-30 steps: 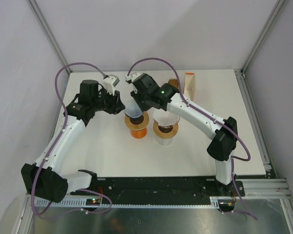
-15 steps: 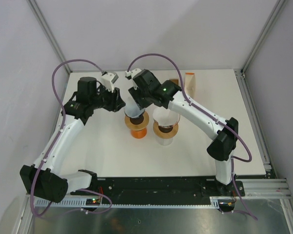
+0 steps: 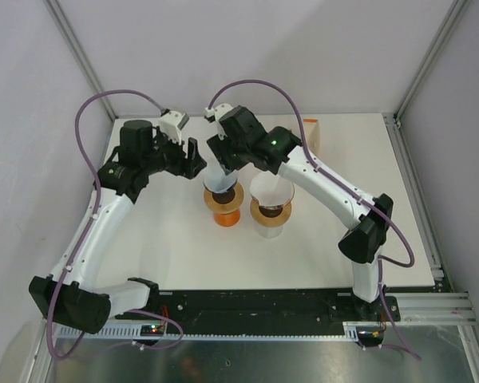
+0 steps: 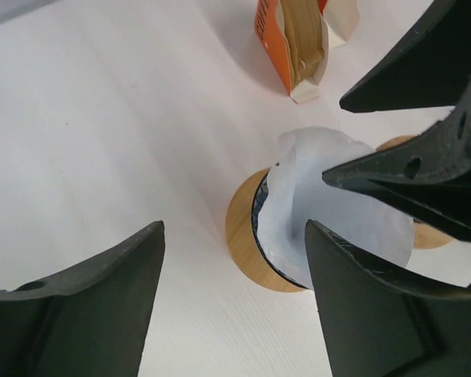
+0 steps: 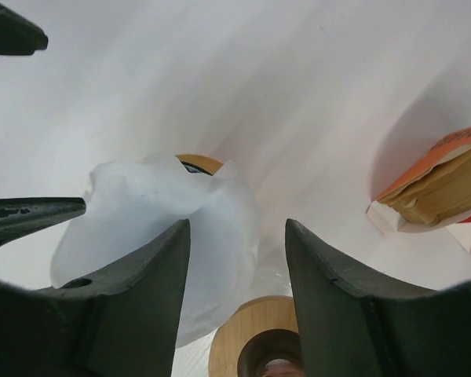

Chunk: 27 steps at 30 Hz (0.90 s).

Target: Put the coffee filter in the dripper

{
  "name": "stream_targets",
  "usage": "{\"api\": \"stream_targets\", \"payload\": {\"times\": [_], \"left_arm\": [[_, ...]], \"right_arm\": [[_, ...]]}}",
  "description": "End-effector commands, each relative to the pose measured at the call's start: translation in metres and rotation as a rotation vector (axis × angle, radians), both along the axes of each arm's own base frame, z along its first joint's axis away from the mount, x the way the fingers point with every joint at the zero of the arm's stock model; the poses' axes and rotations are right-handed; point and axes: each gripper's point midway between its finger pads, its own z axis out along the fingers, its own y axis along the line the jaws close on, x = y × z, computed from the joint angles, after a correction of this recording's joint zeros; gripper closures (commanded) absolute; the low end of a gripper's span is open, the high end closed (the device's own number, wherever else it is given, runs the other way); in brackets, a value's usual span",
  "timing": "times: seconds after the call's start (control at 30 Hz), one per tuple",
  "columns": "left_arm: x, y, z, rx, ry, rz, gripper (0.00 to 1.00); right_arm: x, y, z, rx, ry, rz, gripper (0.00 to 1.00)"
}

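1. The crumpled white paper coffee filter (image 4: 337, 212) sits in the mouth of the wooden-collared orange dripper (image 3: 223, 214).
2. The left gripper (image 4: 234, 232) is spread wide beside the dripper and holds nothing.
3. The right gripper (image 5: 237, 224) hangs over the filter, its fingers parted with nothing clamped.
4. An orange cardboard filter box (image 4: 286, 43) lies beyond.

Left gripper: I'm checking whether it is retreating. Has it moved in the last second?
Yes. In the top view the left gripper has shifted toward the far edge of the table, away from the orange dripper.
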Motion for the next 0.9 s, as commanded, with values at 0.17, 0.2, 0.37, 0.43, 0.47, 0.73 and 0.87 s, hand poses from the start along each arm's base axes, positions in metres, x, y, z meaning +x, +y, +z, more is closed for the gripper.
{"api": "stream_targets", "payload": {"times": [0.17,0.2,0.37,0.43,0.47,0.73,0.87], "left_arm": [[0.01,0.024,0.063,0.065,-0.218,0.099,0.19],[0.011,0.025,0.062,0.072,-0.22,0.104,0.19],[0.015,0.039,0.055,0.121,-0.22,0.158,0.14],[0.021,0.05,0.05,0.134,-0.213,0.2,0.13],[0.026,0.059,0.049,0.138,-0.215,0.235,0.13],[0.055,0.12,0.027,0.165,-0.303,0.467,0.05],[0.061,0.141,0.001,0.176,-0.332,0.531,0.01]], "right_arm": [[0.007,-0.032,0.108,0.211,-0.19,-0.033,0.38],[0.008,-0.038,0.109,0.216,-0.194,-0.046,0.37],[0.017,-0.098,0.125,0.278,-0.228,-0.162,0.32],[0.024,-0.131,0.128,0.314,-0.242,-0.225,0.27],[0.028,-0.15,0.128,0.331,-0.249,-0.261,0.23],[0.048,-0.303,0.081,0.315,-0.27,-0.654,0.09],[0.042,-0.365,0.042,0.305,-0.232,-0.85,0.09]]}}
